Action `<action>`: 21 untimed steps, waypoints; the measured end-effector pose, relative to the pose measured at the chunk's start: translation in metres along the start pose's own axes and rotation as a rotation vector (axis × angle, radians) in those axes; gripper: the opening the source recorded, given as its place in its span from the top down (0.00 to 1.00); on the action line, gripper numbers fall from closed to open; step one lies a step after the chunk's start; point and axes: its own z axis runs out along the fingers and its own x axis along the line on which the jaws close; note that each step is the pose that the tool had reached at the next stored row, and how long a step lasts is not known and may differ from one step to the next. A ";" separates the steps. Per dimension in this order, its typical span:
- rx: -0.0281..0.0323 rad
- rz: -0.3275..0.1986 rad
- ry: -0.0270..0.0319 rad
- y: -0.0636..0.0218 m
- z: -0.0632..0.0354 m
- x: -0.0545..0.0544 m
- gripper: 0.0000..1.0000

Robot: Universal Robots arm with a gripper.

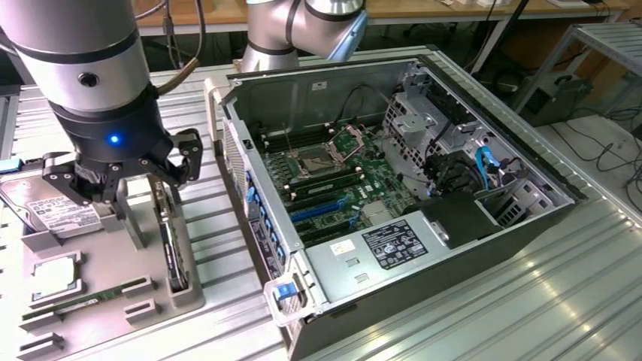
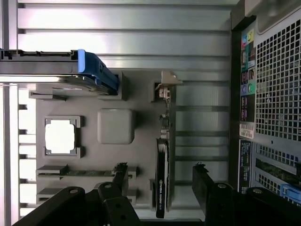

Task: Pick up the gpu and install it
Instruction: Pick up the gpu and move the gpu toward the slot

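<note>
The gpu stands on edge in a slot of the grey parts holder, left of the open computer case in the exterior view. It looks dark and thin there. In the wrist view the gpu runs up to its pale metal bracket. My gripper hangs just above the card, open. In the wrist view the gripper has one black fingertip on each side of the card, apart from it. Nothing is held.
The open computer case lies on its side with the motherboard exposed. Its perforated rear panel is close beside the holder. The holder also carries a hard drive, a processor and a memory stick.
</note>
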 end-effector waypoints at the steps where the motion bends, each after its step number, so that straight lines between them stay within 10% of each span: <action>1: 0.0000 0.000 0.0000 -0.0003 0.0018 0.000 0.34; 21: 0.0000 0.000 -0.0007 -0.0029 0.0422 0.000 0.34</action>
